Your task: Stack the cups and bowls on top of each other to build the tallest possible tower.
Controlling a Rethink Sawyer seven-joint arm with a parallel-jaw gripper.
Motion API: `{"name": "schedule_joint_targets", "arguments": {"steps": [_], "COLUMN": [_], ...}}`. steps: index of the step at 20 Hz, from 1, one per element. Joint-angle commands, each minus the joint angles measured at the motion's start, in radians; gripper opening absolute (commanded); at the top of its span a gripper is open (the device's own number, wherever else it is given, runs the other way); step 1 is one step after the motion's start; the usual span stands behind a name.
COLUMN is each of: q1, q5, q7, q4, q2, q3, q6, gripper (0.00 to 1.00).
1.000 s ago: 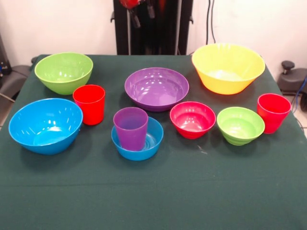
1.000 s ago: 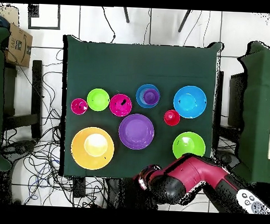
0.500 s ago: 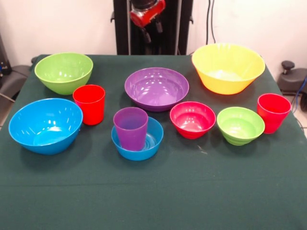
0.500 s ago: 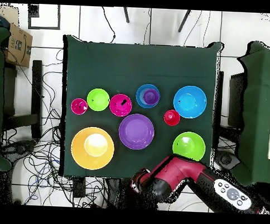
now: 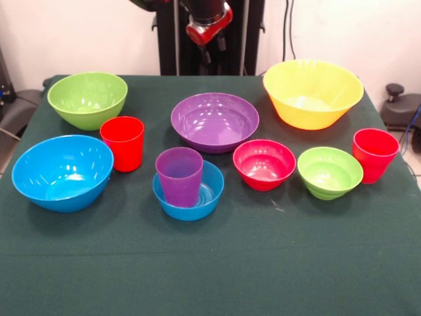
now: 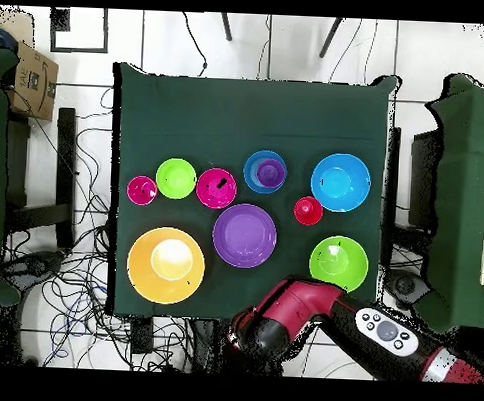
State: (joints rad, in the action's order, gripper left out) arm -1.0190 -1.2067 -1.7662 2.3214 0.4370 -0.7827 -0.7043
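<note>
We see the tool (image 5: 212, 45) low over the counter's (image 5: 217, 263) far edge, and cannot tell how its fingers stand. The purple cup (image 5: 179, 176) stands upright in the small blue bowl (image 5: 206, 197) (the only stack); other cups and bowls sit separately.

Bright even overhead lighting, white glare spots on the glossy purple plastic bowl (image 5: 214, 121), faint soft shadows on the dark green tablecloth (image 5: 210, 263), sharp focus throughout

Purple cup (image 5: 179, 175) in small blue bowl (image 5: 206, 197), red-pink bowl (image 5: 264, 164), dark green cloth (image 5: 230, 263).
</note>
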Motion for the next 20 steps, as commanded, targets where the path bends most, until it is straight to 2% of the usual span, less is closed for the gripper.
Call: {"name": "schedule_joint_targets", "arguments": {"steps": [1, 5, 10, 14, 17, 20], "q1": [0.131, 0.192, 0.258, 0.366, 0.436, 0.477], "q5": [-0.114, -0.139, -0.134, -0.125, -0.079, -0.014], "q7": [-0.347, -0.432, -0.531, -0.665, -0.727, -0.735], "q4": [-0.183, -0.211, -0.220, -0.260, -0.277, -0.279], "q2": [0.034, 0.060, 0.121, 0.130, 0.132, 0.137], "q3": [0.186, 0.248, 0.304, 0.368, 0.402, 0.416], "q6": [0.099, 0.122, 0.144, 0.126, 0.110, 0.105], "gripper": [1.00, 1.00, 1.00, 1.00, 1.00, 1.00]}}
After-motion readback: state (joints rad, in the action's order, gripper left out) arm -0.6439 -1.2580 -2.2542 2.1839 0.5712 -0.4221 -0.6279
